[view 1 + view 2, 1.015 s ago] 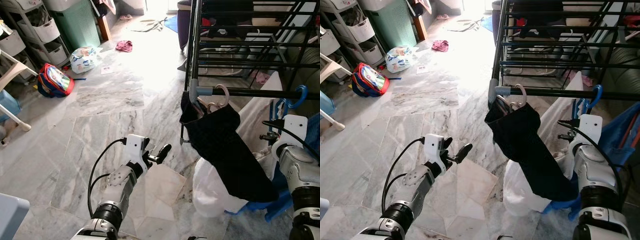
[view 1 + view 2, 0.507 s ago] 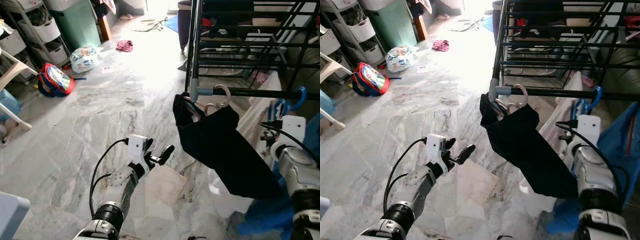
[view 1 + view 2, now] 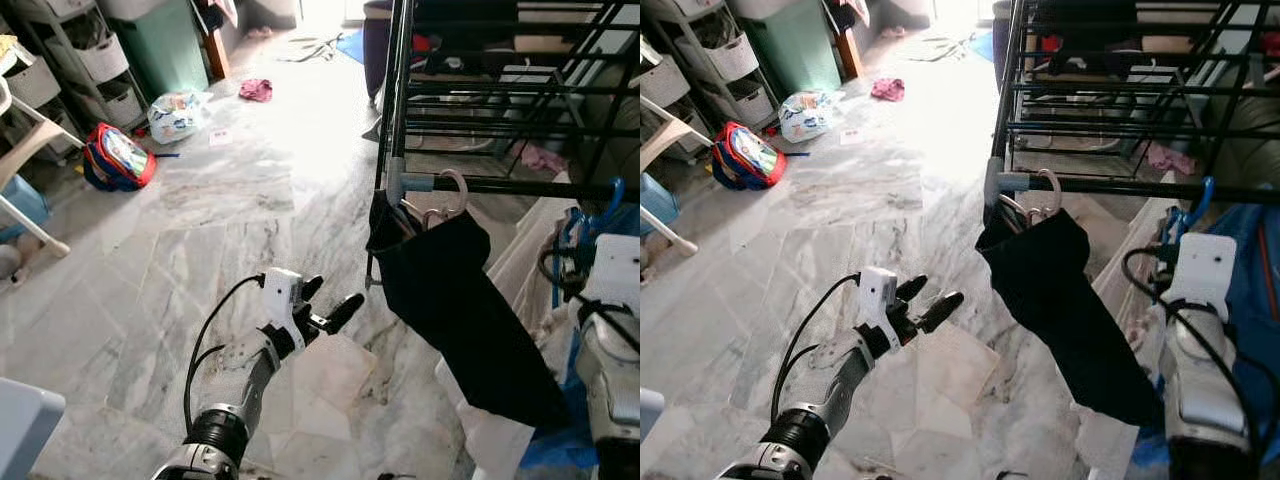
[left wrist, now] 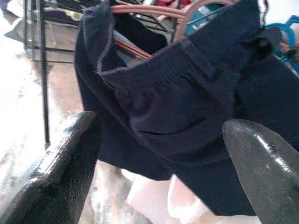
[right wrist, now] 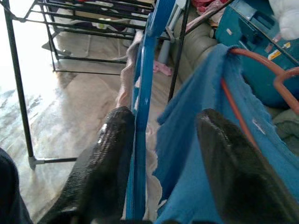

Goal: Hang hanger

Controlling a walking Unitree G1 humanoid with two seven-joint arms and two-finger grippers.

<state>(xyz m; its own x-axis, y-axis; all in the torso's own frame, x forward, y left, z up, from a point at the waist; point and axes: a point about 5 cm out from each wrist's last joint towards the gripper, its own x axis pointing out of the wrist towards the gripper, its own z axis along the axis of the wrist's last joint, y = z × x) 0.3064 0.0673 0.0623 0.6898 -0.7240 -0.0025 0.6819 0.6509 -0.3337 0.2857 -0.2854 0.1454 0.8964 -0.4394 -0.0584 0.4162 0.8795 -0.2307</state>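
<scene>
— Where is the hanger (image 3: 440, 200) now?

— Its hook sits over the black rack bar (image 3: 520, 186), with the dark clothes (image 3: 455, 300) hanging down — so it looks hung to me.

— And your pincers?

— My left gripper (image 3: 325, 312) is spread apart, empty, pointing at the clothes. My right gripper (image 5: 161, 163) is apart too — a blue hanger (image 5: 142, 107) stands between its fingers, but I am not squeezing it.

No text, label, brand, number or sign can be read anywhere in these views; the printed plastic bag (image 3: 178, 113) and the small paper (image 3: 221, 137) lying on the floor beside it carry markings far too small and blurred to make out.
</scene>
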